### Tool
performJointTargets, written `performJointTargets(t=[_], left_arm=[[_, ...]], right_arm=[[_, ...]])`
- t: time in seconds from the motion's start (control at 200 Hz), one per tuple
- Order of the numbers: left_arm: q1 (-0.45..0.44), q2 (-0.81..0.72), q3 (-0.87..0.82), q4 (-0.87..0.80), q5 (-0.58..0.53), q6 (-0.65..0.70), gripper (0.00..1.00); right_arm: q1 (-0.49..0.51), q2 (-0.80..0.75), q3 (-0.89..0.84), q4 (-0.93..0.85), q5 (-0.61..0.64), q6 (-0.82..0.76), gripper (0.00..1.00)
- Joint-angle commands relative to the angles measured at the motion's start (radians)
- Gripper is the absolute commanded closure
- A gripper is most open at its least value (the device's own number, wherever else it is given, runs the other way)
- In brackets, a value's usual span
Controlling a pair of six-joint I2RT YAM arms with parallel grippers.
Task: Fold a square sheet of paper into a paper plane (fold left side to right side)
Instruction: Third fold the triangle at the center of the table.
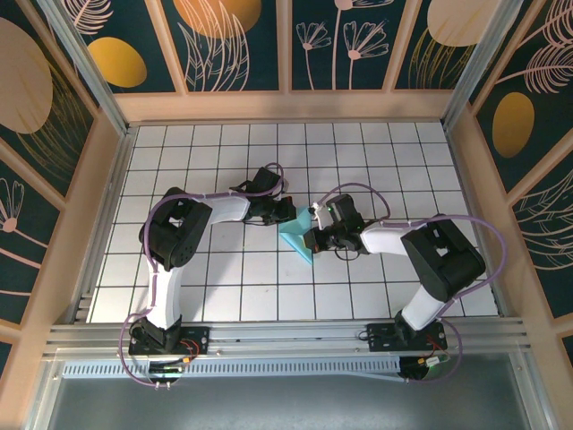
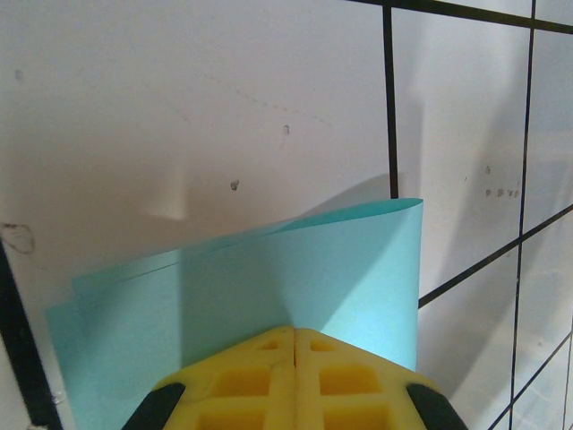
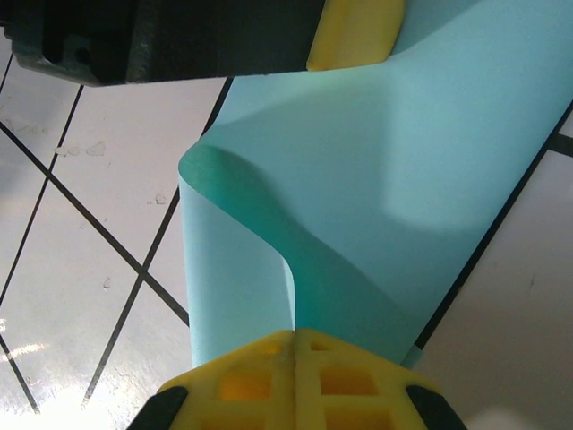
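One curled square sheet of paper (image 3: 421, 134) — pinched by two: left end effector (image 2: 294, 340) and right end effector (image 3: 294, 339)

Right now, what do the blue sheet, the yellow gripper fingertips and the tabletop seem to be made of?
The square sheet of paper: thin matte paper; it curls softly without shine.
Yellow fingers: probably moulded plastic or rubber, dull, with recessed pockets.
The table: hard white surface, black grid lines, slightly glossy by its glare.
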State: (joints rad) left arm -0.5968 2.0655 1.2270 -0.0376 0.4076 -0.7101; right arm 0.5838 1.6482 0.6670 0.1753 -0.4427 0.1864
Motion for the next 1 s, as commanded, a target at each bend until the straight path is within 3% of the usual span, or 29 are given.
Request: performJointTargets(t=[0.0, 0.19, 0.726, 0.861, 0.996], left_arm=[[-0.009, 0.026, -0.031, -0.065, -0.046, 0.009, 1.0], [-0.01, 0.024, -0.031, -0.064, -0.048, 0.007, 1.0], [0.003, -0.076, 0.045, -0.047, -0.074, -0.01, 0.83], [0.021, -0.153, 0.001, -0.037, -0.123, -0.018, 0.83], [0.026, -0.254, -0.112, 0.016, -0.154, -0.034, 0.89]], right_arm=[[-0.006, 0.016, 0.02, -0.006, 0.004, 0.001, 1.0], [-0.006, 0.021, 0.01, -0.008, 0.005, -0.002, 1.0], [-0.006, 0.065, -0.007, -0.029, 0.012, -0.005, 1.0], [-0.007, 0.068, -0.006, -0.033, 0.01, -0.007, 1.0], [-0.007, 0.068, -0.004, -0.033, 0.01, -0.008, 1.0]])
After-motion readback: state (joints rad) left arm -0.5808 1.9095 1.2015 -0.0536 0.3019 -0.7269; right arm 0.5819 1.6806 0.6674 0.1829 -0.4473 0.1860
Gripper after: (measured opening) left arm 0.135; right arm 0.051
